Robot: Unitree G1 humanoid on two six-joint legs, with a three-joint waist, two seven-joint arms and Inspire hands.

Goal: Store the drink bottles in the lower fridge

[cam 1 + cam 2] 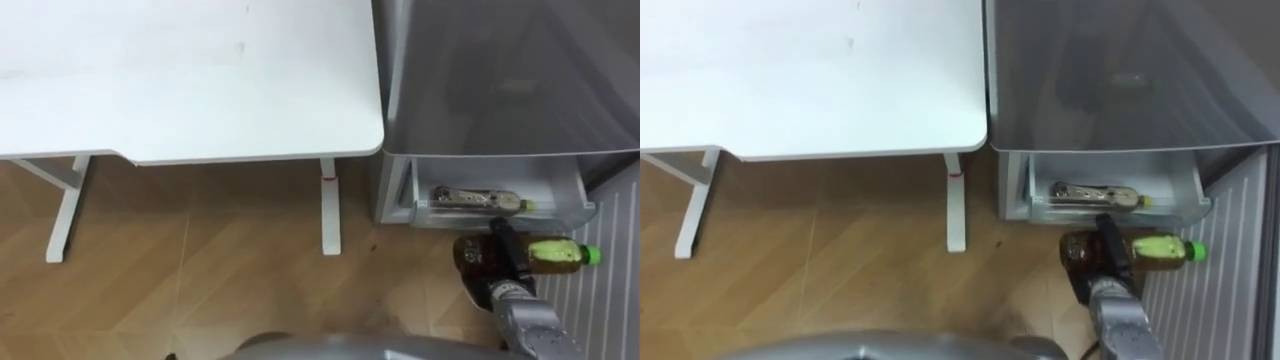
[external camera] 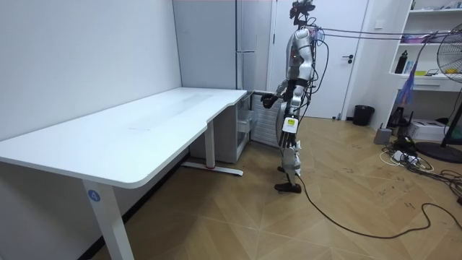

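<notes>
A brown drink bottle (image 1: 552,255) with a yellow-green label and green cap lies sideways in my right hand (image 1: 511,252), whose dark fingers curl round its middle. It hangs just in front of the open lower fridge drawer (image 1: 582,203), slightly nearer me than the drawer's front rim. Inside that drawer another bottle (image 1: 476,198) lies on its side. The grey fridge (image 1: 500,80) rises behind the drawer. In the room view I stand at the fridge (image 2: 253,43), the right hand (image 2: 271,101) held out toward it and my left hand (image 2: 294,92) close to my waist.
A white desk (image 1: 180,80) stands to my left, its corner touching the fridge side, with a white leg (image 1: 330,205) on the wooden floor. A white ribbed panel (image 1: 600,305) lies at the lower right beside the drawer.
</notes>
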